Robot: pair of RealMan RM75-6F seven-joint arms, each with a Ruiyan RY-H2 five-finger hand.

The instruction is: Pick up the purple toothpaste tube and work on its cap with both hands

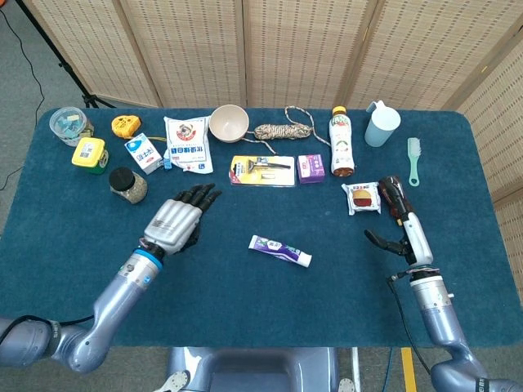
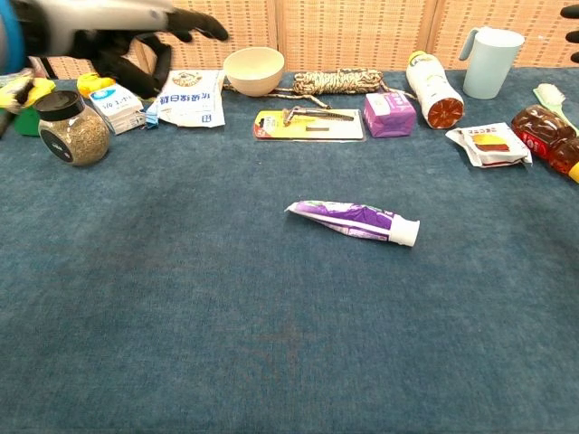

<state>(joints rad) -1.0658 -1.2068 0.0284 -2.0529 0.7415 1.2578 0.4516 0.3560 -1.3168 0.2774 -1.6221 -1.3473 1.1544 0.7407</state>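
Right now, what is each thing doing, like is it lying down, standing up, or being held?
Purple toothpaste tube: lying flat on the table, cap on, nobody holding it.
Left hand: holds nothing, fingers spread, off to the tube's left.
Right hand: holds nothing, fingers apart.
Bottle with orange cap: lying on its side.
Bowl: upright.
Pitcher: standing upright.
Spice jar: upright, lid on.

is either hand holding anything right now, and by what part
Nothing is held. The purple toothpaste tube lies on the table by itself, clear of both hands; the left hand and the right hand are open and empty.
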